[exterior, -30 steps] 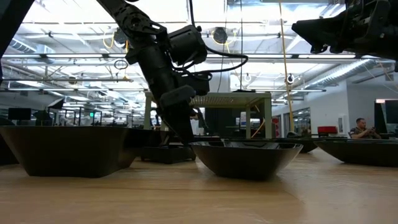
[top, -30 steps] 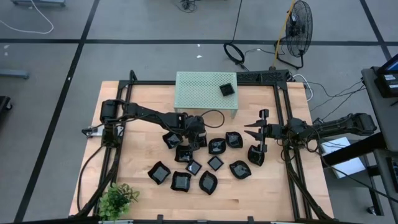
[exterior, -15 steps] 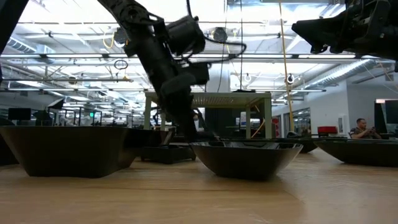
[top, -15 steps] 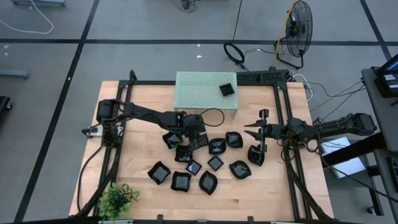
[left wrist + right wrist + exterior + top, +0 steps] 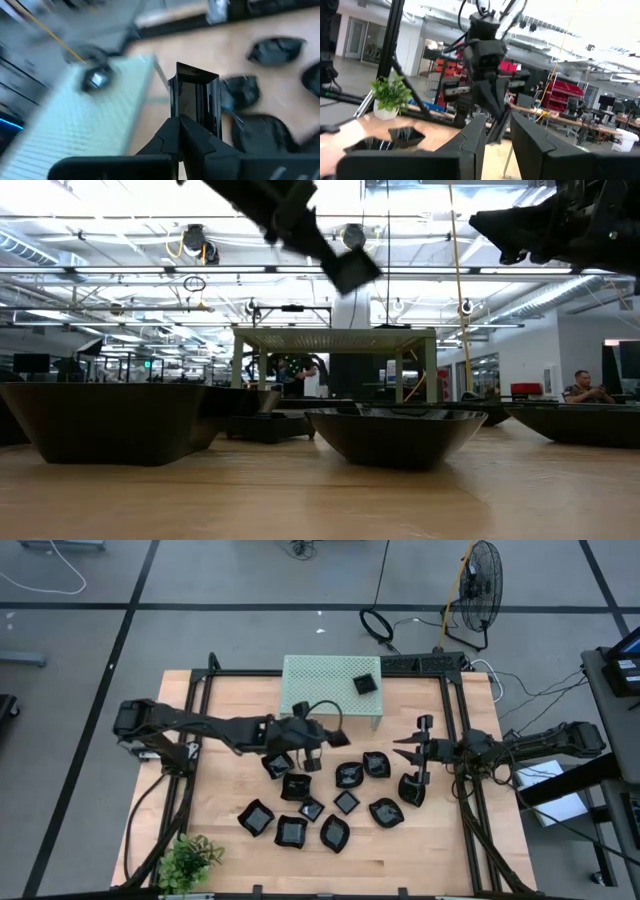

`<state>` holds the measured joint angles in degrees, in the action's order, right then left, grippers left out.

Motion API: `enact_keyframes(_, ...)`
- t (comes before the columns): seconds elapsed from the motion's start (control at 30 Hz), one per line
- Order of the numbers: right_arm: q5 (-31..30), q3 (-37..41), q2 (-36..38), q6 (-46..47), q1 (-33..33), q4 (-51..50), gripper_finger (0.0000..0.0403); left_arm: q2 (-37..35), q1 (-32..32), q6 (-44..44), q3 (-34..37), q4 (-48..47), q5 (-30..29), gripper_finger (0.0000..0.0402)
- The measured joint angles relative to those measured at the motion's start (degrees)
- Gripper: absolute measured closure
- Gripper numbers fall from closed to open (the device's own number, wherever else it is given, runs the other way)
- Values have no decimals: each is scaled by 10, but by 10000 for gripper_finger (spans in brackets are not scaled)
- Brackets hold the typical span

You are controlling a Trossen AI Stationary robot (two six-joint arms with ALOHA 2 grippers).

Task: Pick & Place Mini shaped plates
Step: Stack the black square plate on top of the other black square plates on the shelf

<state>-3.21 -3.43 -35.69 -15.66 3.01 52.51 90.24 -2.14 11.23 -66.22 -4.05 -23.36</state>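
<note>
My left gripper [image 5: 309, 749] is up above the middle of the table, shut on a small black square plate [image 5: 196, 100]. In the low view the plate [image 5: 351, 272] hangs high over the table. Several more glossy black mini plates [image 5: 345, 802] rest on their bases on the wood. One black plate [image 5: 365, 684] sits on top of the pale green perforated stand [image 5: 325, 688]. My right gripper [image 5: 407, 752] hovers at the table's right side, open, with nothing between its fingers [image 5: 470, 140]. My left gripper pinches the square plate's side wall [image 5: 186, 111] between its two fingers. The plate sticks out past the fingertips, standing on edge. It is lifted clear of the table and of the other plates.
A small potted plant [image 5: 188, 858] stands at the near left corner. A black metal frame [image 5: 463, 740] runs along the table's sides. Bare wood lies along the near edge and the left side. A person sits far off in the room [image 5: 583, 385].
My left gripper has shut on the square plate down among the others. It then rose steeply, tipped up from a downward slant toward level and rolled, and drew toward the stand. The plate has come clear of the table. My right arm has kept still.
</note>
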Motion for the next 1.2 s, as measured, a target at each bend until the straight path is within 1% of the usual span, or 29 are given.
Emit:
enact_keyframes(0.13,-8,0,-9,13,0,23,324,0,-15,97,0,80,-55,397)
enact_keyframes(0.23,-55,-2,-18,30,0,33,313,9,-21,165,0,137,-73,396)
enact_keyframes(0.3,-95,-7,-26,36,0,30,296,20,-26,203,0,170,-96,394)
enact_keyframes(0.37,-119,-10,-41,53,0,30,274,28,-30,243,0,201,-120,397)
enact_keyframes(0.43,-120,-16,-57,73,0,30,249,35,-34,280,0,237,-136,398)
enact_keyframes(0.57,-118,-35,-101,116,0,69,211,48,-41,339,0,295,-162,395)
enact_keyframes(0.63,-118,-44,-129,125,0,82,201,50,-43,352,0,310,-163,398)
enact_keyframes(0.73,-125,-63,-175,137,0,103,198,50,-44,348,0,316,-163,395)
enact_keyframes(0.83,-148,-84,-224,137,0,131,203,50,-46,338,0,312,-163,397)
enact_keyframes(1.0,-147,-106,-302,133,0,205,213,50,-53,336,0,311,-161,394)
enact_keyframes(1.13,-147,-124,-349,129,0,243,218,50,-57,330,0,311,-161,398)
enact_keyframes(1.2,-146,-135,-366,131,0,245,218,50,-59,324,0,307,-159,396)
